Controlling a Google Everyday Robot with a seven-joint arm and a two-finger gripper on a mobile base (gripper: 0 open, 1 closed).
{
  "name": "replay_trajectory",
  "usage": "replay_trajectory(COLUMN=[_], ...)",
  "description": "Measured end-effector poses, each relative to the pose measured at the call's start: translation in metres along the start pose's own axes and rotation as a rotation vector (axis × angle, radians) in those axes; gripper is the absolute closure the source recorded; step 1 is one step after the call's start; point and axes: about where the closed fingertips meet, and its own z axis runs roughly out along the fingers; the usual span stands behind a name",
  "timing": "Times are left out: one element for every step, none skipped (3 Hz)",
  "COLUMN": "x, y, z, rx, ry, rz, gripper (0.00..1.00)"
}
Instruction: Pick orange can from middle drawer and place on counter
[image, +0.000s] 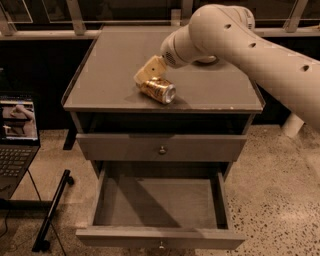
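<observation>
The coppery-orange drink can (157, 90) lay sideways near the front edge of the matte grey counter (110, 65), apparently being set down; the cream robot gripper (149, 72) sat against it, its grip impossible to tell; the wide grey middle drawer (160, 234) stood open below.

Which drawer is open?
The lower drawer, pulled out and empty; the upper drawer is shut. The gripper is over the counter, by the orange can.
</observation>
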Motion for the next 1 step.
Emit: replay_trajectory(x=[0.0000], y=[0.0000], z=[0.0000], rx=[0.000], ry=[0.000], rz=[0.000], gripper=[0.00])
